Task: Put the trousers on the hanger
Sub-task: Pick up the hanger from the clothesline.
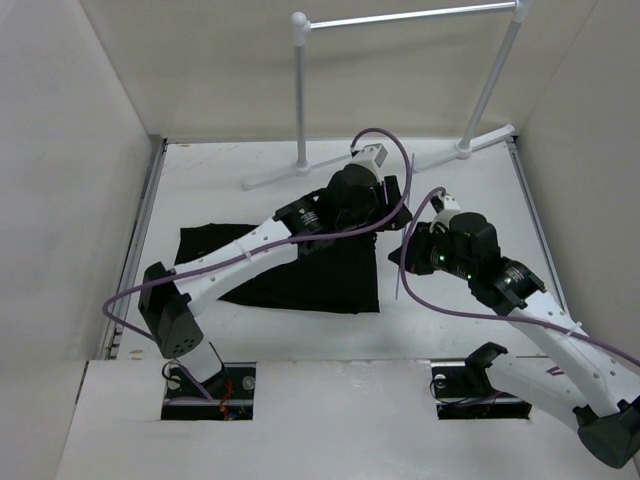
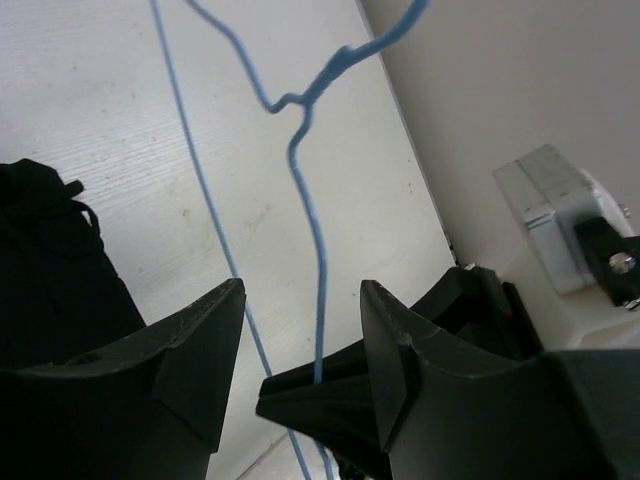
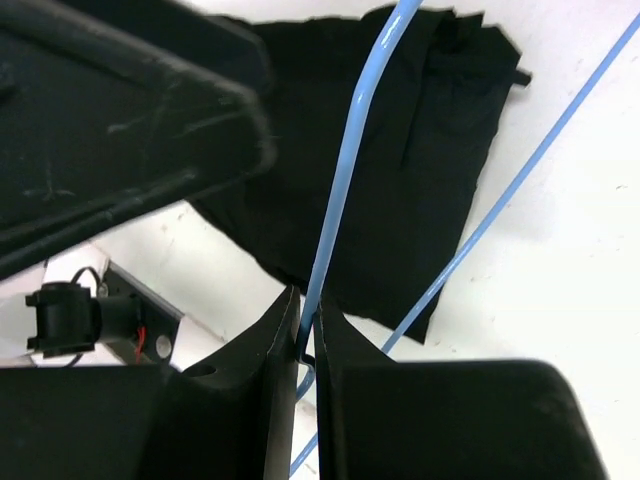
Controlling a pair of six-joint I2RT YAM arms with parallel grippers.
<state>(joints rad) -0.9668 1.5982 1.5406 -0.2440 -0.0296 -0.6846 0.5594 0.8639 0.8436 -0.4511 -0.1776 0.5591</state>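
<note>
- Left gripper [image 2: 300, 300]: jaws part open, hanger [image 2: 320, 280] wire running up through the gap, no finger contact visible.
- Right gripper [image 3: 306, 335]: jaws pinched almost closed on the hanger wire, lower centre of right wrist view; tip also at bottom centre of left wrist view, clamping the same wire.
- Hanger's twisted neck at upper centre of left wrist view.
- Trousers [image 1: 310, 275]: flat on table [image 1: 220, 190], centre-left of top view, partly under left arm, not on hanger.
- White rack [image 1: 405, 17] along top of frame.
</note>
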